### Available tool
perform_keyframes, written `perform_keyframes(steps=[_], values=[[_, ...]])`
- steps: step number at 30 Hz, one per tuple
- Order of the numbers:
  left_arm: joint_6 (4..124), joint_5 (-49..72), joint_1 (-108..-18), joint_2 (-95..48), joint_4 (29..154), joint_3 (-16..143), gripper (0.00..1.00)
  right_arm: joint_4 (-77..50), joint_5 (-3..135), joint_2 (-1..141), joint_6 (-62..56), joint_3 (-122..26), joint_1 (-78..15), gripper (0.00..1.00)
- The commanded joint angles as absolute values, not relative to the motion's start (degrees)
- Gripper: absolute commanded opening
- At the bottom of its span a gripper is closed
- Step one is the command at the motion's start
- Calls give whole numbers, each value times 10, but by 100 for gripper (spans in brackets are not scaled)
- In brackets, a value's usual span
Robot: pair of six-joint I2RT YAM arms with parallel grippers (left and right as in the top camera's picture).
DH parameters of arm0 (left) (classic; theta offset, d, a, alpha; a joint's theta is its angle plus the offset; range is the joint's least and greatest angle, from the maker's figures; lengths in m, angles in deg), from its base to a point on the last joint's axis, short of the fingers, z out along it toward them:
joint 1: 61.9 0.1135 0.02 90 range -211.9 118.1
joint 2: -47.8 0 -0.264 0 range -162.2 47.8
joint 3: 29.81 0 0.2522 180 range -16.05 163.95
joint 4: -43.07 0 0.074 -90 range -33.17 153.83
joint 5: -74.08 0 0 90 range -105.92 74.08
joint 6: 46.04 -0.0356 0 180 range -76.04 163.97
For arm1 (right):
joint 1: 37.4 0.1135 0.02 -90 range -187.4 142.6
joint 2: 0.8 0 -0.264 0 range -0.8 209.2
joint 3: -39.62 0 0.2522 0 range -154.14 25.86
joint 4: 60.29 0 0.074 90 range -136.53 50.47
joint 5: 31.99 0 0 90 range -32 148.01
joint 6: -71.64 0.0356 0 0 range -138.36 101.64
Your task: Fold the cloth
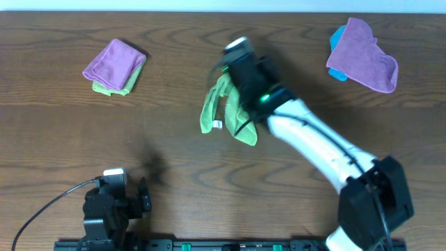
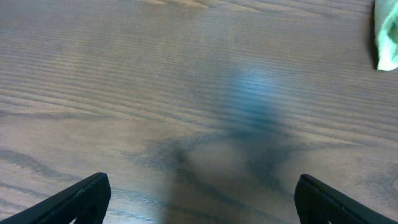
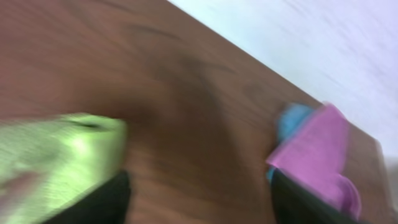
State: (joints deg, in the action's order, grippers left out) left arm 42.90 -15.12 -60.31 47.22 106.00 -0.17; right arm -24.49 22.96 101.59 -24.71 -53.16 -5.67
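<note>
Right claw (image 1: 237, 66) is stretched out over the middle of the table (image 1: 70, 139). In its own camera its two dark fingers (image 3: 102, 202) stand wide apart with bare wood between them, and nothing is pinched there. The cloth (image 1: 226, 108) lies bunched and creased just beneath and beside this claw, on the side nearer the robot's base, partly hidden under the wrist. Its small white tag (image 1: 217, 125) shows at the edge away from the arm. In the blurred wrist view the cloth (image 3: 56, 155) sits against the finger at the left of the picture; whether it touches or drapes over that finger I cannot tell. Well beyond the claw's other finger, by the far table edge, a purple cloth (image 3: 314, 152) lies over a blue cloth (image 3: 292, 121).

Left claw (image 2: 202, 186) is spread even wider and holds nothing, over bare wood. It is well apart from the cloth (image 2: 387, 37), of which only a pale green corner shows ahead and to the right of its fingers. Far ahead of this claw and to its left, a second purple cloth (image 1: 111, 59) lies folded on top of a green cloth (image 1: 111, 87)
</note>
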Motion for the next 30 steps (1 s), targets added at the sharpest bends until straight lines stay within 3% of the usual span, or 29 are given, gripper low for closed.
perform_keyframes(steps=[1, 12, 30], values=[[433, -161, -606, 476, 1071, -22, 96, -240, 206, 1021, -235, -536, -89, 77], [433, -159, -606, 476, 1071, -22, 95, -197, 435, 1031, -226, -536, -104, 74], [434, -159, -606, 476, 1071, -22, 96, -238, 497, 1106, -227, -536, -127, 69]])
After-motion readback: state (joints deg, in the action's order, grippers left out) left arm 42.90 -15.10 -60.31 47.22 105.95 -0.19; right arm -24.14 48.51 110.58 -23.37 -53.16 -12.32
